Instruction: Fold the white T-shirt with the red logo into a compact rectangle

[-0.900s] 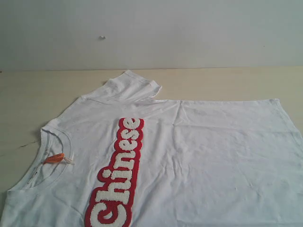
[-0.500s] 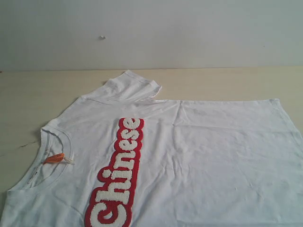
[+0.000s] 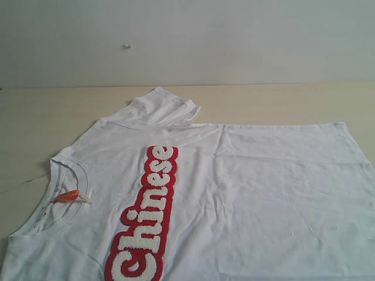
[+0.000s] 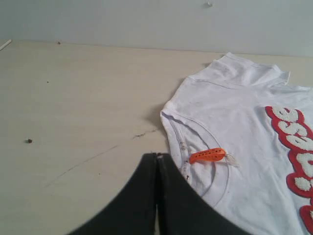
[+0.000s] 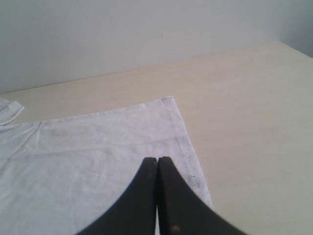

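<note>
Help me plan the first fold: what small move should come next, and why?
Probably open the left gripper and lower it to the ribbed round collar. The white cotton T-shirt lies spread flat on the pale wooden table, long red logo patch up, no fold made. That gripper and the right gripper are shut, holding nothing, and its tips hang well above the table.

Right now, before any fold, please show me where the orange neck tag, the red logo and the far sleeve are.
orange neck tag (image 4: 208, 155): left wrist view, middle of the tag.
red logo (image 3: 148, 213): exterior view, middle of the lettered patch.
far sleeve (image 3: 161, 108): exterior view, centre of the sleeve cloth.
</note>
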